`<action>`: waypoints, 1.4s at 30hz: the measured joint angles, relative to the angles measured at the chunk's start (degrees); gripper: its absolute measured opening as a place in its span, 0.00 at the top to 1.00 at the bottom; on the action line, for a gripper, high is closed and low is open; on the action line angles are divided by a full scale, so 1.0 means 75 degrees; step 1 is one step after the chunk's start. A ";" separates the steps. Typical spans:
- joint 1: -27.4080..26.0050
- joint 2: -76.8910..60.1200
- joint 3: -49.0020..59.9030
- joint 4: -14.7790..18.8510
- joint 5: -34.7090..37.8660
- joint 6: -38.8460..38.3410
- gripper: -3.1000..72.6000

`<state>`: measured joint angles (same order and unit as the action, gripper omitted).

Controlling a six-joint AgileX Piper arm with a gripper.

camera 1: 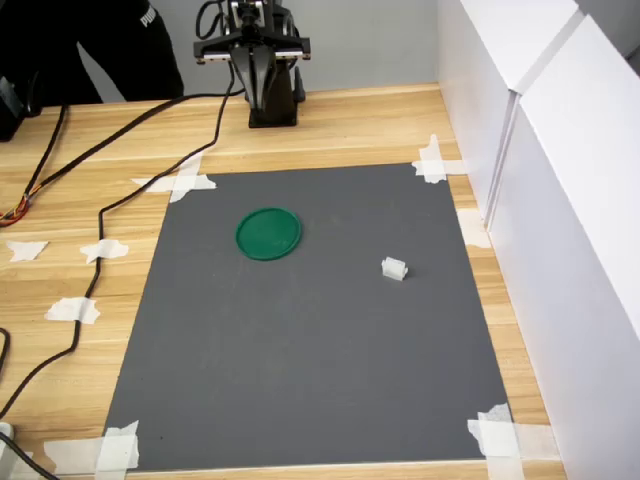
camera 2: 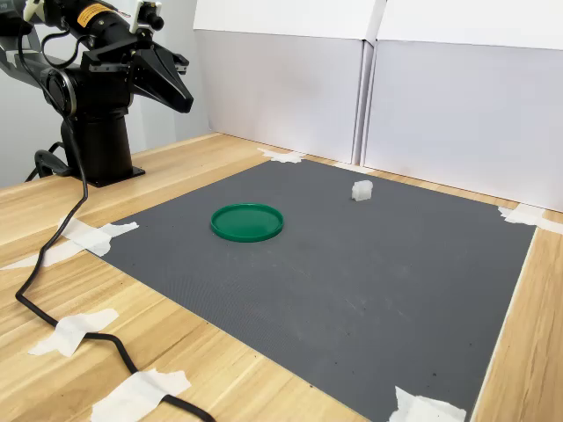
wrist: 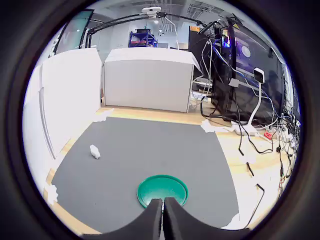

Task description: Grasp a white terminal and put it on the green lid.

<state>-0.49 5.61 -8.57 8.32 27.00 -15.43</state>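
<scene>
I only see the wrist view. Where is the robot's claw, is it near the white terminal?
Observer: No. In the second exterior view the gripper hangs high near the arm's base, far from the white terminal.
Operator: Is it holding anything?
Observer: Nothing; in the wrist view the fingers meet, shut and empty.
Operator: Is the green lid empty?
Observer: Yes. In the first exterior view the green lid is bare, and the terminal sits apart from it on the mat.

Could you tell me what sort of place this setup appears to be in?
Most likely a robotics lab bench. A grey mat is taped to a wooden table with white partition boards around it, and the wrist view shows a computer rack with trailing cables behind. The gripper looks shut.
</scene>
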 joint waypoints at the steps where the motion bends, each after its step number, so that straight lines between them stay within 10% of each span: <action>1: 0.0000 0.0093 0.0000 0.0000 0.0000 -0.0025 0.98; 42: 0.0000 0.6765 -0.6562 0.0060 0.5294 -0.2367 0.98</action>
<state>-0.49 56.35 -57.79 8.77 66.71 -33.18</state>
